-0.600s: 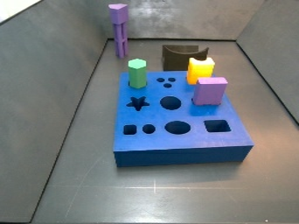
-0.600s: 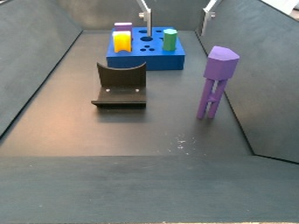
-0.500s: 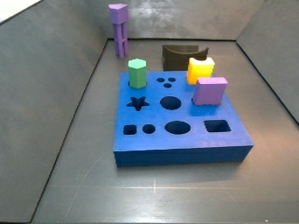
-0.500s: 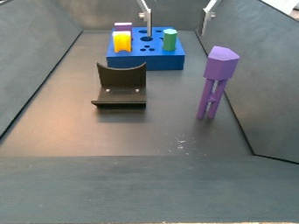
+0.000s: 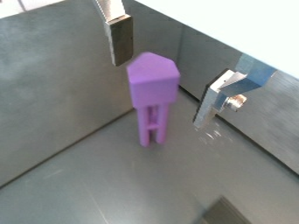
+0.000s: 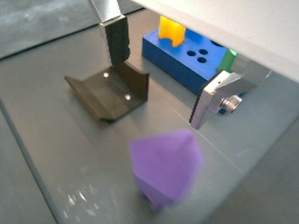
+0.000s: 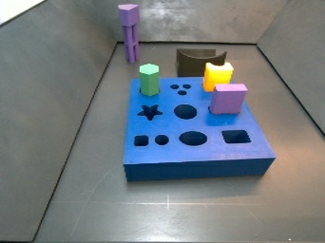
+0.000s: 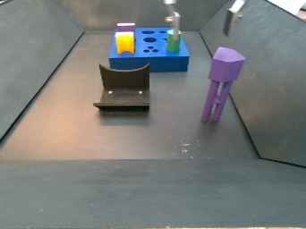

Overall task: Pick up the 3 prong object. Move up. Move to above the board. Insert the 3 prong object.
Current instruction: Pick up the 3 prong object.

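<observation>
Grey metal flooring with upright grey walls encloses the whole scene, and the 3 prong object [image 5: 152, 98] stands upright on that floor, off to one side of the gripper [image 5: 170, 59] and not yet under it. In a wrist view the piece's head [image 6: 166, 168] is a blurred purple mass, so its prongs cannot be made out there. Only the lower ends of the fingers [image 8: 173, 20] reach into a side view, at the top edge, and the arm above them is cut off. In a side view [image 7: 128, 30] the gripper is out of frame altogether.

Both silver plates are spread wide, with clear air between each dark pad and the piece; nothing is held or touched. The gripper points straight down, not yet above the piece's head.

Beyond the gripper, well apart from it, sits the board [image 6: 191, 57], carrying a yellow block [image 6: 170, 29], a green piece [image 7: 150, 80] and a lilac cube [image 7: 229, 97]. Between board and gripper lies the dark brown block [image 6: 112, 92].
</observation>
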### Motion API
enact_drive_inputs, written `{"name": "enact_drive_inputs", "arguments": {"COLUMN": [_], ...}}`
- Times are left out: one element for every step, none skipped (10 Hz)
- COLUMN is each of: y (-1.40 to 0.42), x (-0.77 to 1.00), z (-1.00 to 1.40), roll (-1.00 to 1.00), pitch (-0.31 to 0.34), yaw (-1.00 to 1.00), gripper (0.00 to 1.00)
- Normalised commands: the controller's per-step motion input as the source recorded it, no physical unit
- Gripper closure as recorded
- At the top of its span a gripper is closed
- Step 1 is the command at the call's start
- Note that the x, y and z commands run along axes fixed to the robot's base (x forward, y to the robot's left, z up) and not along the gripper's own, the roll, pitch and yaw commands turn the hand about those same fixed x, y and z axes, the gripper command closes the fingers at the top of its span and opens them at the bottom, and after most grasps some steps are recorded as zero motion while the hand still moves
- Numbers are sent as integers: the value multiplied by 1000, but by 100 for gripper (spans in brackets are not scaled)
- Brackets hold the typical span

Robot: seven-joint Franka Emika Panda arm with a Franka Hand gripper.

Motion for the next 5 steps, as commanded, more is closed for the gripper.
{"name": "enact_drive_inputs", "arguments": {"y": [263, 343, 277, 20, 57], "x": [-317, -271, -234, -109, -160], "z": [0, 0, -43, -151, -329], "roll": [0, -20, -7, -17, 19], "pitch": [0, 0, -9, -91, -16], "yaw": [200, 91, 117, 0, 40], "gripper": [0, 0, 0, 0, 0]}}
